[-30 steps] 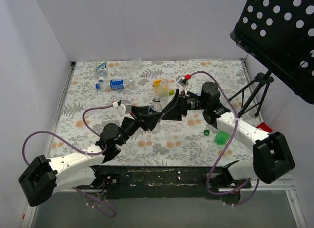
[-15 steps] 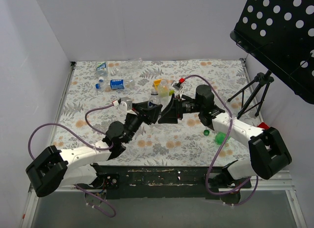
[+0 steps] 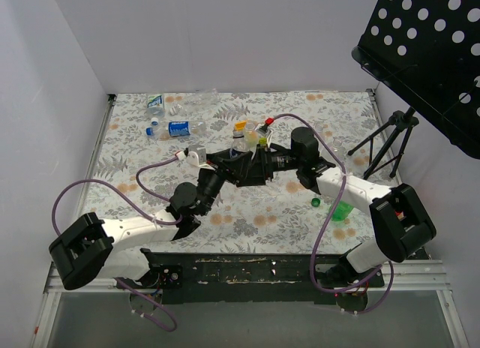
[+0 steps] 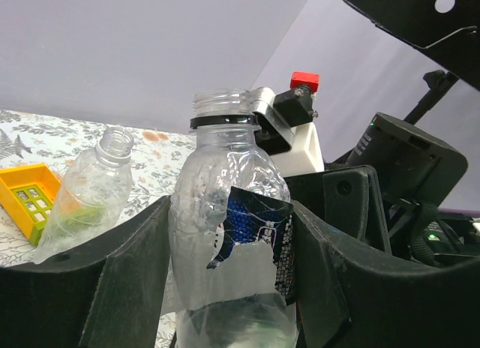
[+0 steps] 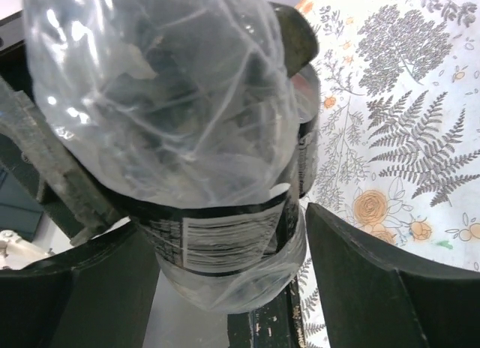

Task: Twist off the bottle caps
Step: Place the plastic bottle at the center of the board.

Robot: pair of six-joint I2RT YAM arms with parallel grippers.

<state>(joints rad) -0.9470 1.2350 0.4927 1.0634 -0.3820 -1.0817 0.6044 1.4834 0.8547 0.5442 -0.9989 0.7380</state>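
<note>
**Top view.** The left fingers [image 3: 227, 166] and right fingers [image 3: 259, 166] meet tip to tip over the middle of the surface [image 3: 135, 175]. The bottle they share is partly visible among them here. A green cap [image 3: 316, 202] lies to the near right of the right fingers, well apart, with a green bottle [image 3: 341, 211] just past it. Far off to the left of the left fingers lies a blue-label bottle [image 3: 178, 127], its writing too small to read. A second ago both sets of fingers sat in about the same place and the bottle's neck showed between them. They have since moved only slightly. The green cap and green bottle have stayed put.

**Left wrist.** The bottle [image 4: 225, 213] stands upright between the left fingers [image 4: 127, 280], which are clamped on its sides. Its threaded neck rises above the fingertips, mouth open, with a black ring under the thread. The torn dark blue label has white lettering that is not legible. Left of the fingers a second bottle [image 4: 86, 202] leans beside a yellow box [image 4: 26, 198].

**Right wrist.** The bottle's crumpled clear body fills the space between the right fingers [image 5: 390, 288]. They stand apart, one on each side of its black label band. A gap shows at the right-hand finger, and whether the other touches cannot be told. A white panel of fine print on the band is unreadable.
</note>
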